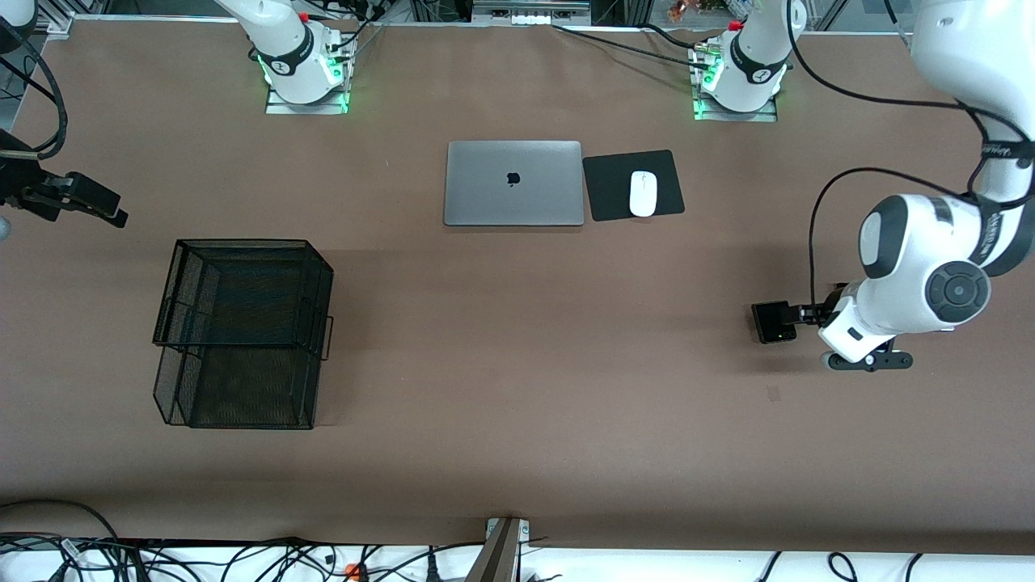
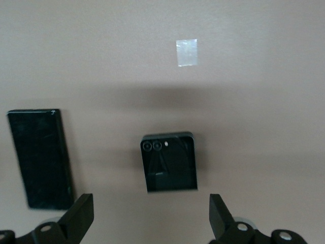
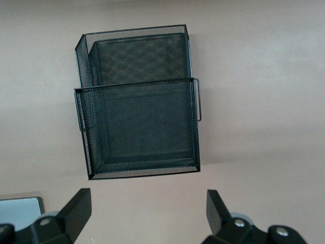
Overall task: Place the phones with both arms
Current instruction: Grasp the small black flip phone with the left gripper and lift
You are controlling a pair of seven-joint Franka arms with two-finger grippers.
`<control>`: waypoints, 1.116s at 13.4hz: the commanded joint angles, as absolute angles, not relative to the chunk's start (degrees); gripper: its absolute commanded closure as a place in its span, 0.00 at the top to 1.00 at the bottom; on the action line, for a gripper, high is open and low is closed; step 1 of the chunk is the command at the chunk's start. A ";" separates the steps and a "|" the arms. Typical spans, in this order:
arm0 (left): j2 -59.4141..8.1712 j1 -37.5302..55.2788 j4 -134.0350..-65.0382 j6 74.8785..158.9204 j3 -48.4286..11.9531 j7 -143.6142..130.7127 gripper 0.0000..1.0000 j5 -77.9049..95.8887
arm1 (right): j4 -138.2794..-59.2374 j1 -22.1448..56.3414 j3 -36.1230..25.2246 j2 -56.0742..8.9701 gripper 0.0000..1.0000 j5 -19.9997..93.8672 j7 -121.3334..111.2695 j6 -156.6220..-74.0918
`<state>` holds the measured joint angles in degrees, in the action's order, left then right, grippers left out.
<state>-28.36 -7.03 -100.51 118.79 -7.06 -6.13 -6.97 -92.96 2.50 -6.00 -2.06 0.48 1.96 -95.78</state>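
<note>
While both jaws gape, flip phone [image 2: 169, 162] lies untouched.

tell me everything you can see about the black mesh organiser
The black mesh organiser looks like fine wire mesh on a thin wire frame, with two stacked open trays, the lower one sticking out toward the front camera. It stands flat on the brown table toward the right arm's end. Both trays look empty; nothing touches it.

black flip phone [image 2: 169, 161] flat on table, slab phone [image 2: 40, 158] beside
</note>
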 commanded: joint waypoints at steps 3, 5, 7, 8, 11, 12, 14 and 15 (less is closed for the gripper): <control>-32.07 -7.91 -106.17 131.47 -7.03 -5.98 1.00 -8.00 | -92.64 2.37 -5.80 -1.85 1.00 0.18 1.76 -95.10; -32.61 -8.09 -107.57 133.67 -7.03 -5.98 1.00 -8.00 | -92.64 2.37 -5.80 -1.85 1.00 0.18 1.76 -95.10; -32.52 -8.09 -109.76 135.52 -7.12 -9.20 1.00 -7.91 | -92.64 2.37 -5.80 -1.85 1.00 0.18 1.76 -95.10; -32.69 -7.91 -110.73 136.48 -7.12 -10.27 1.00 -8.00 | -92.64 2.37 -5.80 -1.85 1.00 0.18 1.76 -95.10; -33.83 -7.73 -112.50 140.18 -7.12 -10.55 1.00 -8.00 | -92.64 2.37 -5.80 -1.93 1.00 0.18 1.76 -95.10; -34.01 -7.82 -112.50 140.27 -7.12 -10.55 1.00 -8.00 | -92.64 2.37 -5.80 -1.93 1.00 0.18 1.76 -95.01; -33.84 -7.82 -112.50 140.01 -7.12 -10.55 0.62 -8.00 | -92.64 2.37 -5.80 -1.93 1.00 0.18 1.76 -95.10; -33.66 -7.82 -112.41 139.66 -7.21 -10.46 0.37 -8.00 | -92.64 2.37 -5.80 -1.85 1.00 0.18 1.76 -95.10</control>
